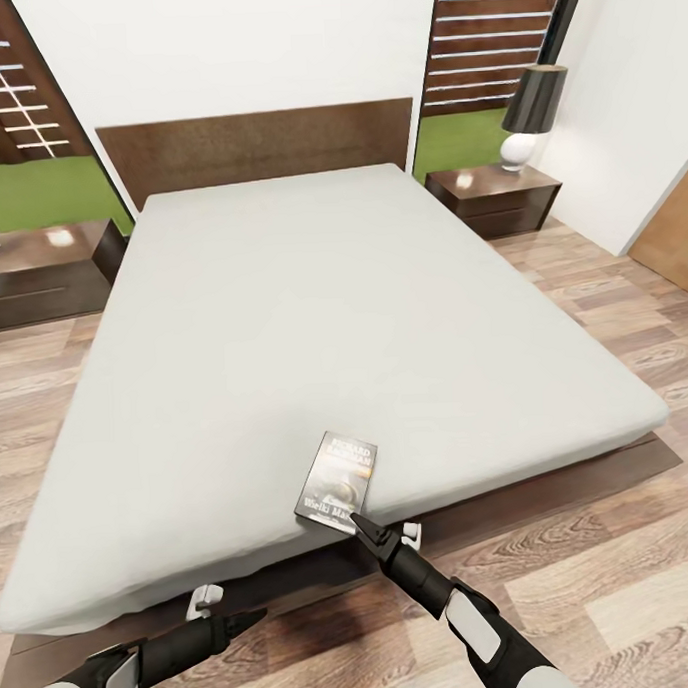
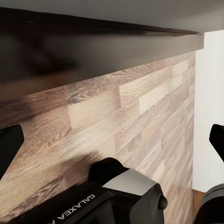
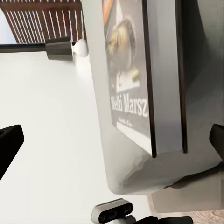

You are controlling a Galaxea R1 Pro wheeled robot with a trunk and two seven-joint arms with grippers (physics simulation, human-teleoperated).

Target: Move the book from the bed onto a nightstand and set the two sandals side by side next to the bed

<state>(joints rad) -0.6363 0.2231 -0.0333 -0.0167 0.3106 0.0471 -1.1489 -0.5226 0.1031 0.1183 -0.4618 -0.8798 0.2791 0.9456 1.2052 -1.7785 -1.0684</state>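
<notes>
The book [image 1: 338, 479], dark-covered with white lettering, lies flat on the pale mattress of the bed [image 1: 312, 305], close to its foot edge. My right gripper [image 1: 360, 525] is at the book's near edge. In the right wrist view the fingers stand wide apart and open, with the book [image 3: 128, 70] just ahead of them. My left gripper [image 1: 251, 618] hangs low over the floor by the bed's dark frame [image 2: 102, 42], open and holding nothing. Dark nightstands stand at the head of the bed, on the left [image 1: 40, 267] and the right [image 1: 493, 199]. The two sandals are out of view.
A lamp [image 1: 532, 111] with a black shade stands on the right nightstand. Wood-plank floor [image 1: 614, 562] runs along both sides of the bed and its foot. The small white things at the mattress's foot edge are my wrist cameras. A wooden door [image 1: 675, 239] is at far right.
</notes>
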